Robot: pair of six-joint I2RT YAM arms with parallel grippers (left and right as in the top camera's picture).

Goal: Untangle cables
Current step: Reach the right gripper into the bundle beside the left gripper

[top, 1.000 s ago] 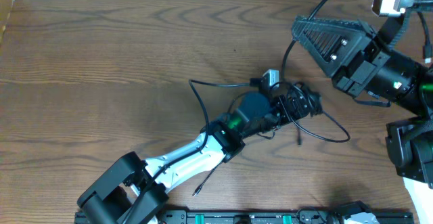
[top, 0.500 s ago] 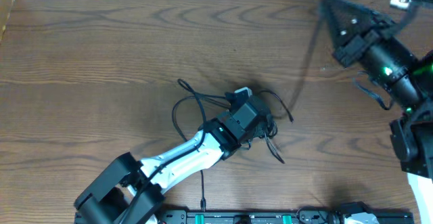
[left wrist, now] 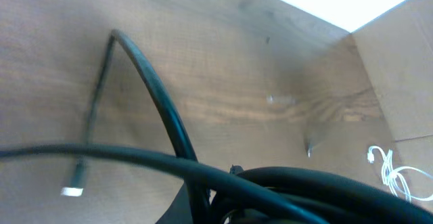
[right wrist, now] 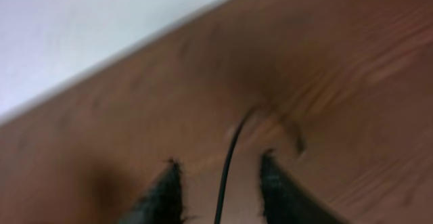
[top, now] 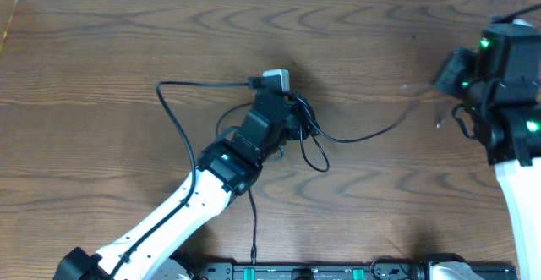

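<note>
At centre, left gripper (top: pixel 275 101) clamped on tangled cables (top: pixel 203 83); right gripper (right wrist: pixel 220 160) parted, one strand running between

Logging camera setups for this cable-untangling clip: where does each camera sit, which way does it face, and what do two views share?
Overhead: above the table, facing straight down on the cables; shows the left arm, the left pincer in the tangle, and the right arm.
Left wrist: on the left arm, facing low across the wood; black cables fill the foreground, own fingers unclear.
Right wrist: on the right arm, facing a table edge; the right pincer open around one cable.
Shared: overhead and left wrist both show the tangle.
</note>
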